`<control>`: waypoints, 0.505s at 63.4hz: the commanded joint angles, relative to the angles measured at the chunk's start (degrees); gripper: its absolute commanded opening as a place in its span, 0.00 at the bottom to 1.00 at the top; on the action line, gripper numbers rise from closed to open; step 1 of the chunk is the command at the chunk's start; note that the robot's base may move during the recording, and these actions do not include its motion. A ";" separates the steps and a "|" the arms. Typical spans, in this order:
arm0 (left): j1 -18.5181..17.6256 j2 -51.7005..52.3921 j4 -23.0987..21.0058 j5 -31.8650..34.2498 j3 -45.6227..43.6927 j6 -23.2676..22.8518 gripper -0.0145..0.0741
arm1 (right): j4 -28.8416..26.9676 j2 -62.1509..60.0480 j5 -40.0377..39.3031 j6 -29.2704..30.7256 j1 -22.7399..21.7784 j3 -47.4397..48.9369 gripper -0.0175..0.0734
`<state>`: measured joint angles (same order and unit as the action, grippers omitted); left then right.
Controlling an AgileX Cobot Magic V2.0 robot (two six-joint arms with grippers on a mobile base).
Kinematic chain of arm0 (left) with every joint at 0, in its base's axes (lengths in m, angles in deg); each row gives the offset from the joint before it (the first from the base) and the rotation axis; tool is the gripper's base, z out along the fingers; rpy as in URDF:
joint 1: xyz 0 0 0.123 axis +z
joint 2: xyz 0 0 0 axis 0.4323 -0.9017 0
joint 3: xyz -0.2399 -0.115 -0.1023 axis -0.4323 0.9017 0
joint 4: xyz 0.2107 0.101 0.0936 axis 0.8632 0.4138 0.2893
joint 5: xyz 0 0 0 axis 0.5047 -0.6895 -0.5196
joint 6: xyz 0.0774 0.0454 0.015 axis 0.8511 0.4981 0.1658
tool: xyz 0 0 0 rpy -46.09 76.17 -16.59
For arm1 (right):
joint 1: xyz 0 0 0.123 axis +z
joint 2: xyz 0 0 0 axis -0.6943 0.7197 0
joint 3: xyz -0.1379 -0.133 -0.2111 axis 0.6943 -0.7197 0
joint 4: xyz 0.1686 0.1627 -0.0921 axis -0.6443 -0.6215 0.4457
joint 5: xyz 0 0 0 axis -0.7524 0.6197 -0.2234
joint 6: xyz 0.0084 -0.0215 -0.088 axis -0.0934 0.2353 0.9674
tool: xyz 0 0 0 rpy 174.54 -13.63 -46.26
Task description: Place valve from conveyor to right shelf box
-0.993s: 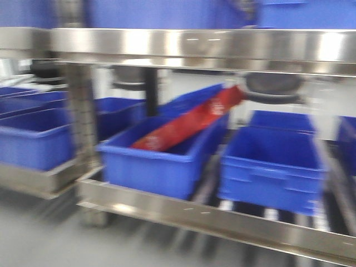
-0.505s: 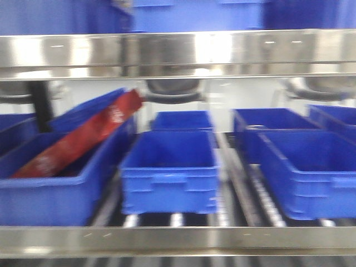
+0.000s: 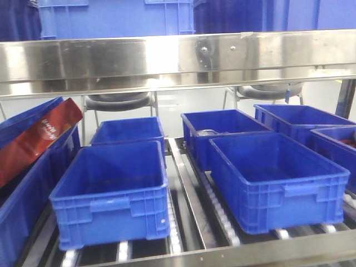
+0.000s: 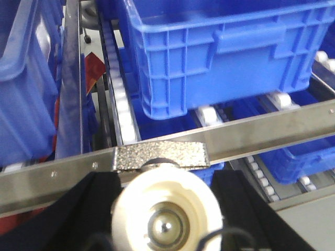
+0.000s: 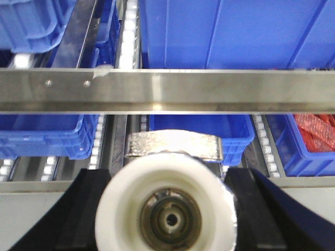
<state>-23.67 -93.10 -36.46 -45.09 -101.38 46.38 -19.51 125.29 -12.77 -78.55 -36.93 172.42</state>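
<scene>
Between the fingers of the left claw (image 4: 165, 212) sits a valve (image 4: 166, 206), seen end-on: white cap toward the camera, shiny metal ball at its centre, rough silver lever (image 4: 159, 156) lying across its top. The black fingers (image 4: 73, 225) press on both sides of the cap, so the claw is pinching the valve. Just beyond the claw a steel shelf rail (image 4: 272, 130) slants across; past it a blue box (image 4: 220, 47) rests on white rollers (image 4: 123, 112). The right claw (image 5: 167, 212) is the same: a second valve (image 5: 167, 183) clamped between its black fingers (image 5: 68, 219), white cap end-on with a dark metal bore, small lever (image 5: 175, 144) on top. Ahead of this claw a steel rail (image 5: 183, 89) runs level — behind it a blue box wall (image 5: 235, 26), under it a lower blue box (image 5: 201, 125), and off to the claw's right red packets (image 5: 314, 125) in another box. Front view: open blue bins (image 3: 111, 189) in rows on a roller shelf, and a red pouch (image 3: 33, 139) leaning in the leftmost one.
</scene>
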 commanded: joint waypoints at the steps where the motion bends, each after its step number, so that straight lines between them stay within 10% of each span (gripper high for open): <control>1: 0.11 0.52 -0.30 2.53 -0.72 -0.19 0.04 | 0.17 -0.75 -3.51 0.28 -0.01 0.93 0.01; 32: 0.11 0.52 -0.30 2.53 -0.72 -0.19 0.04 | 0.17 -0.75 -3.51 0.28 -0.01 0.93 0.01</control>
<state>-23.67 -93.10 -36.46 -45.09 -101.38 46.38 -19.51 125.29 -12.77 -78.55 -36.93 172.42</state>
